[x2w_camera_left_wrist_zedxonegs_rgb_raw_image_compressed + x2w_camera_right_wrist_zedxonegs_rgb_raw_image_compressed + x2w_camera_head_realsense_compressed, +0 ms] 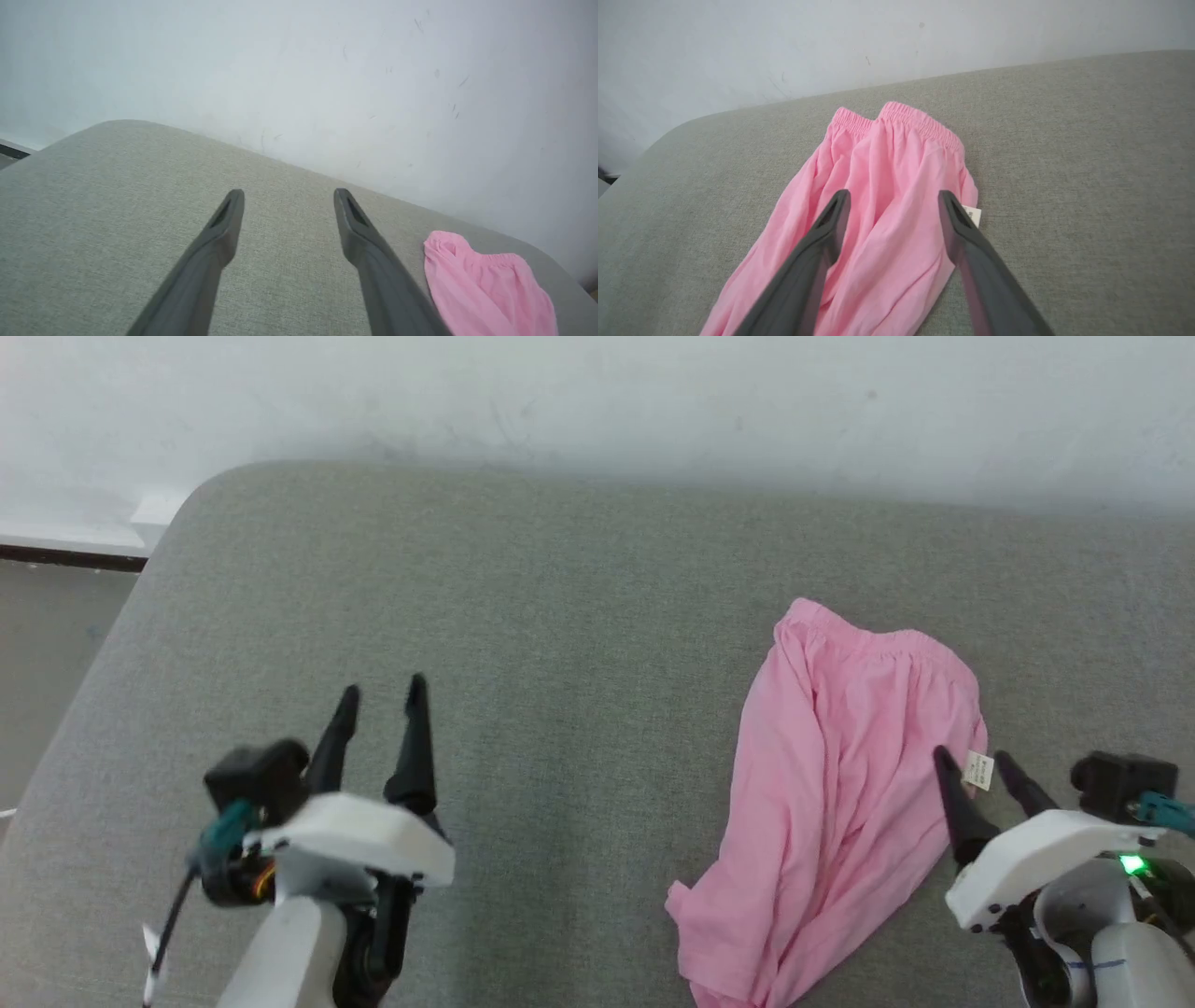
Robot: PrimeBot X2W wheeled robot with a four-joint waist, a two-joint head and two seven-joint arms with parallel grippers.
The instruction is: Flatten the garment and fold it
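The pink garment (831, 803) lies rumpled on the grey cushioned surface (560, 635), right of centre, its gathered waistband toward the wall and a small white label (978, 770) on its right edge. My right gripper (976, 763) is open above that right edge, with the label between its fingertips in the head view. The right wrist view shows the open right gripper (893, 198) over the garment (887, 186), with the label (972, 215) beside the right finger. My left gripper (381, 689) stands open over bare fabric, well left of the garment. In the left wrist view, the garment (486, 284) lies right of the open left gripper (287, 196).
A pale wall (597, 401) runs along the far side of the surface. The surface's rounded corner (201, 490) is at the far left, with floor and a dark skirting strip (70, 558) beyond it.
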